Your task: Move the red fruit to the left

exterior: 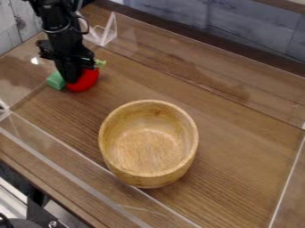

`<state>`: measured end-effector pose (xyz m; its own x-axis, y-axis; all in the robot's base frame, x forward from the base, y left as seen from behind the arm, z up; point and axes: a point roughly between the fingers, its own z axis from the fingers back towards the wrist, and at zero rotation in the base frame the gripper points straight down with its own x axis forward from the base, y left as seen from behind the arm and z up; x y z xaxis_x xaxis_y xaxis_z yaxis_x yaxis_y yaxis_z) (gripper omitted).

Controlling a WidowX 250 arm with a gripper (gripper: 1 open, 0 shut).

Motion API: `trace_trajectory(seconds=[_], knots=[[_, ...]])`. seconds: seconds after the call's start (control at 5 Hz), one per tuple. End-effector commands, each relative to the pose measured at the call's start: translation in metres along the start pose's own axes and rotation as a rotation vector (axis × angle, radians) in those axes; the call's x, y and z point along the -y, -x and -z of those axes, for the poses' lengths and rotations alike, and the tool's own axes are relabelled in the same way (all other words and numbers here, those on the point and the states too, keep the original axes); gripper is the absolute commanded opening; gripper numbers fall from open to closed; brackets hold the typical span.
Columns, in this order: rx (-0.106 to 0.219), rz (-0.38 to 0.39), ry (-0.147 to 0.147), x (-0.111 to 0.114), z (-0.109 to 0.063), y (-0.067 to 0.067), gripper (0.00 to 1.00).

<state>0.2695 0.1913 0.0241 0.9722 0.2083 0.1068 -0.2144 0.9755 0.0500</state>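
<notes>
The red fruit [82, 83] is a small bright-red rounded toy at the far left of the wooden table. My gripper [75, 73] comes down on it from above. Its black fingers are shut on the fruit's top, which they hide. The fruit looks to rest on or just above the table. Its left side touches or nearly touches a green block [55, 81].
A large wooden bowl [121, 114] stands in the middle of the table, to the right and nearer the front. Clear plastic walls [71, 174] ring the table. A clear stand [107, 31] sits behind the gripper.
</notes>
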Motion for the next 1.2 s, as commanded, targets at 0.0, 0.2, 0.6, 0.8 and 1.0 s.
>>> trace_trajectory(seconds=[0.0,0.2,0.6,0.8,1.0], knots=[[-0.054,0.007,0.005,0.0,0.019,0.009,0.0],[-0.08,-0.023,0.009,0.009,0.022,0.012,0.0],[-0.118,-0.001,0.024,0.012,0.027,0.012,1.0],[-0.131,0.015,0.035,0.017,0.027,0.008,1.0],[-0.144,0.03,0.047,0.024,0.026,0.005,1.0]])
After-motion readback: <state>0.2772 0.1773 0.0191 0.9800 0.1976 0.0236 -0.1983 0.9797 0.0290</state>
